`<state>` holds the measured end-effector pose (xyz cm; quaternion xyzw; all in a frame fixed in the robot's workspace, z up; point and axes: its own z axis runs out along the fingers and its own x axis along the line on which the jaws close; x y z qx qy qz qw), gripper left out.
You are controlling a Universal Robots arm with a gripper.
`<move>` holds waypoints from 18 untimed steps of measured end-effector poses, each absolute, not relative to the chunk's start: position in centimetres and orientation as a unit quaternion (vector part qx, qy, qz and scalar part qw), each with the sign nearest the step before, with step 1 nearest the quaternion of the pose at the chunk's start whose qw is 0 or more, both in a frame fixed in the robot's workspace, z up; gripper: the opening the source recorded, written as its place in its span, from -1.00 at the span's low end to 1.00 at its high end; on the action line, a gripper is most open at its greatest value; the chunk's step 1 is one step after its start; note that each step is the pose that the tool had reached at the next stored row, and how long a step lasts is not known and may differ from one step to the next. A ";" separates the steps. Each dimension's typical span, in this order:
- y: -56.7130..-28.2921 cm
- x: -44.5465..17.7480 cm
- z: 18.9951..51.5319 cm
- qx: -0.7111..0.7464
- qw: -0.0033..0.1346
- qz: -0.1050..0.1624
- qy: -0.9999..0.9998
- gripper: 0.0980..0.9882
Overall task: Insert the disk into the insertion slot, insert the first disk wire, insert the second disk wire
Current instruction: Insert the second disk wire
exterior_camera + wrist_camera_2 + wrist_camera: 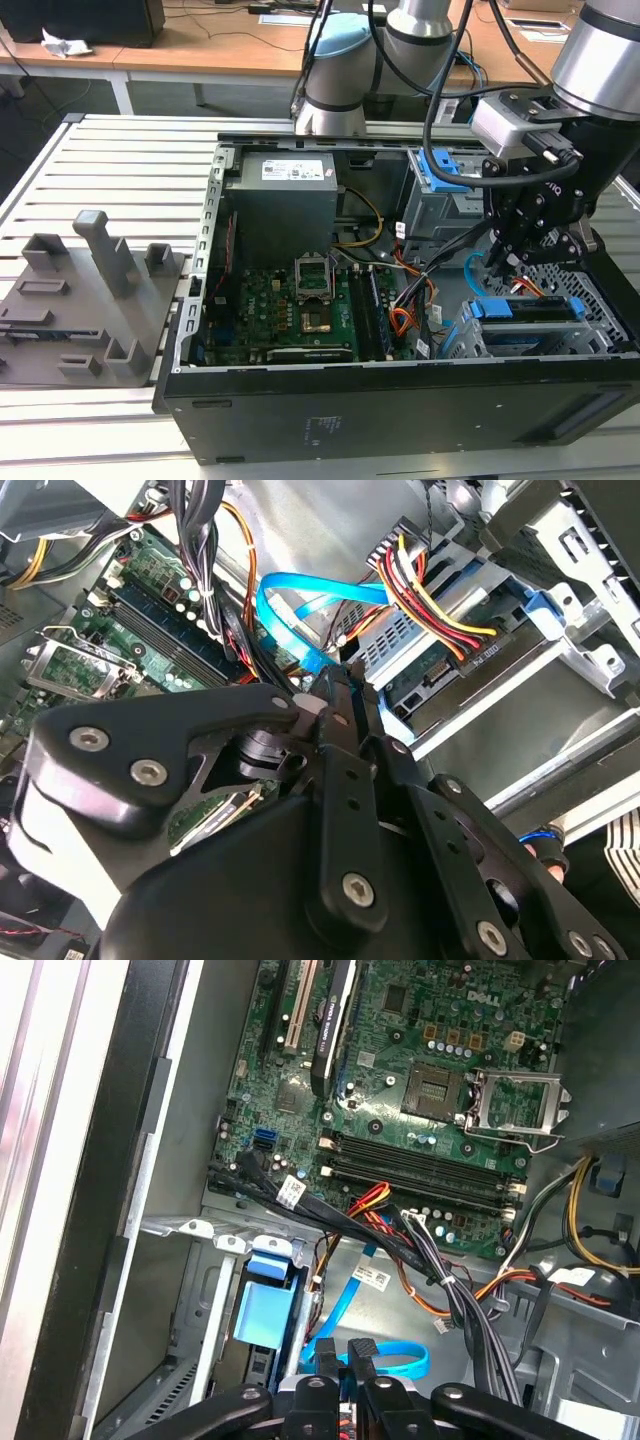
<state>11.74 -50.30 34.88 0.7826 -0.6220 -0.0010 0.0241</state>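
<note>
One disk (pixel 530 311) sits low in the insertion slot (pixel 603 300), at about four o'clock in the open computer case (pixel 400 410) as the exterior view shows it, with its blue bracket facing the middle of the case. In the second wrist view the first disk wire (pixel 440 600) runs down to its flat black plug, which is seated against the disk's end. Beside it the second disk wire (pixel 290 615) curls in a light blue loop, and its end comes in between my pincer's (pixel 340 685) fingers (pixel 325 1355). I have those fingers drawn almost together on that cable end, just above the disk; the small plug itself is hidden behind them. Toward nine o'clock from the slot lies the green motherboard (pixel 290 310), and the grey power supply (pixel 285 200) sits at about eleven o'clock in the case. The case stands on a slatted metal surface (pixel 120 160), with a grey moulded fixture (pixel 90 290) well apart at nine o'clock.
</note>
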 end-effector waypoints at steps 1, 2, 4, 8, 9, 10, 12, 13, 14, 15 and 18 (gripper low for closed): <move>-50.3 11.7 34.9 0.783 0.024 -0.001 -0.622 -0.85; -50.3 11.7 34.9 0.783 0.024 -0.001 -0.622 -0.85; -50.4 11.7 34.9 0.783 0.024 -0.001 -0.622 -0.85; -52.4 11.7 34.9 0.783 0.024 -0.001 -0.622 -0.85; -53.0 11.7 34.9 0.783 0.024 -0.001 -0.622 -0.85; -53.4 11.7 34.8 0.783 0.024 -0.001 -0.622 -0.85; -53.8 11.8 34.8 0.783 0.025 0.000 -0.622 -0.85; -53.8 11.8 34.8 0.783 0.025 0.000 -0.622 -0.85; -53.8 11.8 34.8 0.783 0.025 0.000 -0.622 -0.85; -53.8 11.8 34.8 0.783 0.025 0.000 -0.622 -0.85; -53.8 11.8 34.8 0.776 0.025 -0.001 -0.630 -0.85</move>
